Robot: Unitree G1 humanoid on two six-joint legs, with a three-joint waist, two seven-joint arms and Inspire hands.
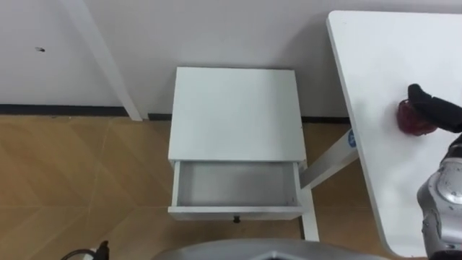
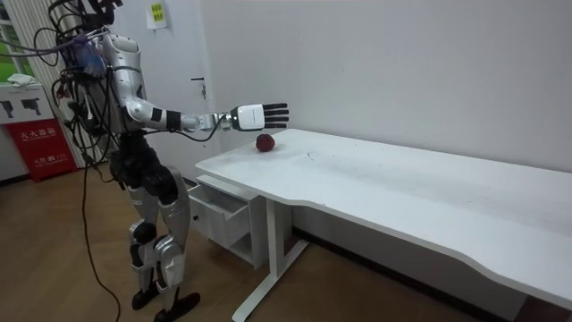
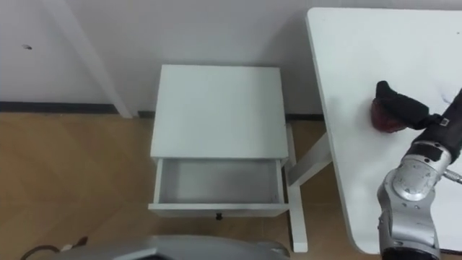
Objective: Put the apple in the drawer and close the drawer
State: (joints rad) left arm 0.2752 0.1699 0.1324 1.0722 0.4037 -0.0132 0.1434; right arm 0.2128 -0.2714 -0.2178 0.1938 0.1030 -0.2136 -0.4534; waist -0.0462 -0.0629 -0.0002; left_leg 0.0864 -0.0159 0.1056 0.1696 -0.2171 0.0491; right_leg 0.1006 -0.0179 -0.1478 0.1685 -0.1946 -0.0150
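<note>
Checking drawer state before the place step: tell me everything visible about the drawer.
The drawer is white and looks like painted board: a shallow box with a small dark knob centred on its front. It stands pulled open and level from the low white cabinet beside the table leg, with nothing visible inside or touching it.

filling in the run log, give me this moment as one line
right hand: open, over apple on table | drawer: open, empty | apple: not yet grasped

**No Legible Print**

A small yellow notice (image 2: 156, 12) hangs on the wall (image 2: 402, 63). A red stand (image 2: 36, 154) bears white characters. A round blue sticker (image 1: 351, 139) sits on the table leg (image 1: 328, 162). None of it can be read.
</note>
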